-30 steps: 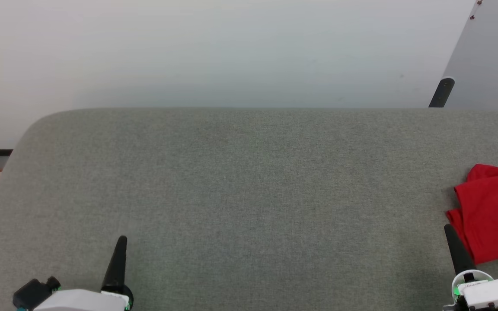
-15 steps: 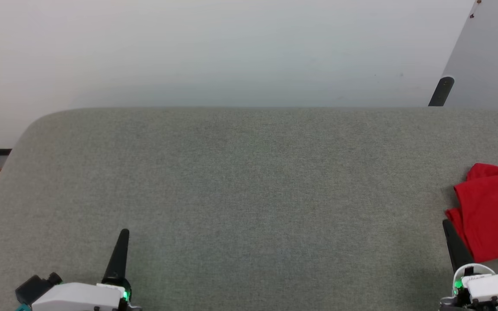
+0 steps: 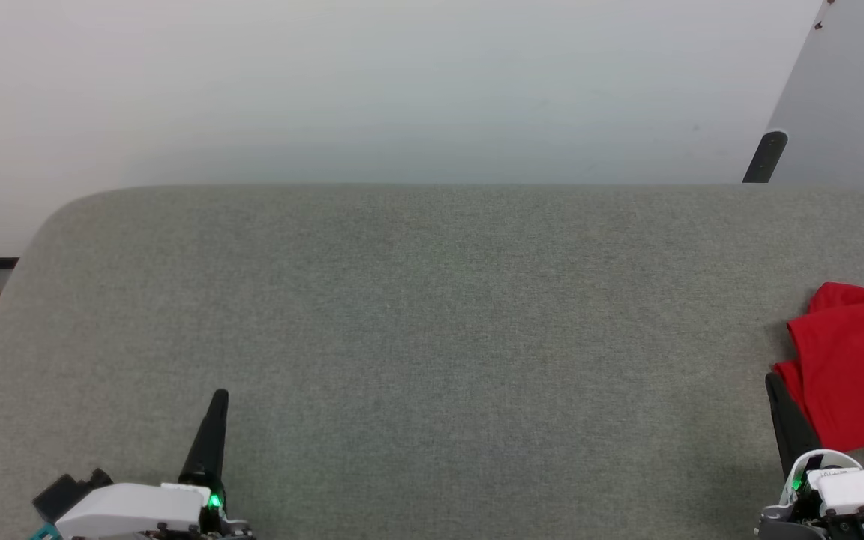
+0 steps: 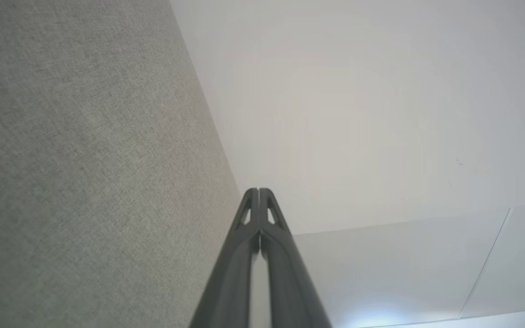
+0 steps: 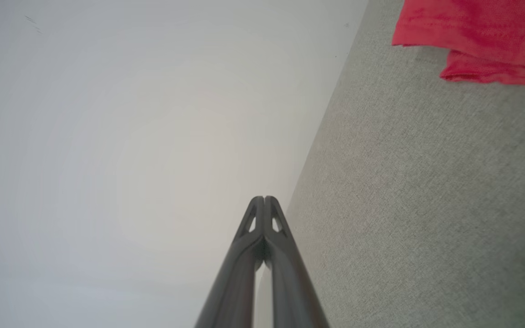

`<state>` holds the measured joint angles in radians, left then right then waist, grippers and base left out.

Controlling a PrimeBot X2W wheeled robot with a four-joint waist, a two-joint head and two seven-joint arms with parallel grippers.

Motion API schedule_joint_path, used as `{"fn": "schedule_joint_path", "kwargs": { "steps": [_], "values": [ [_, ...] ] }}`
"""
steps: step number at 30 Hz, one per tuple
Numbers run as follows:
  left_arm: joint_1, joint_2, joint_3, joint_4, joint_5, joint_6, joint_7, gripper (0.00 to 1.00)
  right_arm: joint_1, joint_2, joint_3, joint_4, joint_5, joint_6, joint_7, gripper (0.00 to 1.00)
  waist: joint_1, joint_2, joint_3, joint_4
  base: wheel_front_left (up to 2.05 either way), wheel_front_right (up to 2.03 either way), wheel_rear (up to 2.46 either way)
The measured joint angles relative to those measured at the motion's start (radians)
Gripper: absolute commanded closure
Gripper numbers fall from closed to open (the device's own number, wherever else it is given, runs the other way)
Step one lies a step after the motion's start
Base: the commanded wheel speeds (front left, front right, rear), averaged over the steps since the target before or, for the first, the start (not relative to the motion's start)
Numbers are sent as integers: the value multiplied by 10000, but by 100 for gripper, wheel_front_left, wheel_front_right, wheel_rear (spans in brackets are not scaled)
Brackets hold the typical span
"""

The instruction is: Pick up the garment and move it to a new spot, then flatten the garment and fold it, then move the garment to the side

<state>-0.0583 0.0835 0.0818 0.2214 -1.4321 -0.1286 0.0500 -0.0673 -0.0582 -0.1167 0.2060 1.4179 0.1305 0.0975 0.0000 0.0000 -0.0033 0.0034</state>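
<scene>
The garment (image 3: pixel 856 367) lies folded at the right edge of the grey padded surface (image 3: pixel 432 300), about three o'clock, with a scrap of striped trim peeping out beneath it. The right gripper (image 3: pixel 772 379), fingers pressed together and empty, sits just beside the garment's edge at four o'clock. The left gripper (image 3: pixel 220 395), likewise closed on nothing, hovers at seven o'clock, well apart from the cloth.

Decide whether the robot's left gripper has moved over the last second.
Yes. The left gripper, shut, has crept up the head view and slightly right, towards the far edge of the grey fabric-covered table, which barely shifted.
</scene>
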Motion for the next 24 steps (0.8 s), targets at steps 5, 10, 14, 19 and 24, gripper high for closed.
{"fn": "schedule_joint_path", "kwargs": {
  "steps": [5,10,14,19,24],
  "values": [
    [-95,-58,42,46,-318,0,113,100,-47,10,2,73,301,0,33,100,0,0,11,-6,0,0,0],
    [-191,-98,84,92,-662,0,205,100,-123,23,4,140,685,0,44,100,0,0,21,-11,0,0,0],
    [-233,-130,121,130,-899,0,297,100,-195,33,4,194,909,0,84,100,0,0,30,-16,0,0,0],
    [-298,-174,157,163,-1221,0,384,100,-254,44,6,259,1260,0,98,100,0,0,41,-22,0,0,0],
    [-385,-224,192,198,-1498,-2,466,100,-292,54,6,326,1521,0,128,100,0,0,51,-27,0,0,0]
  ]
}}
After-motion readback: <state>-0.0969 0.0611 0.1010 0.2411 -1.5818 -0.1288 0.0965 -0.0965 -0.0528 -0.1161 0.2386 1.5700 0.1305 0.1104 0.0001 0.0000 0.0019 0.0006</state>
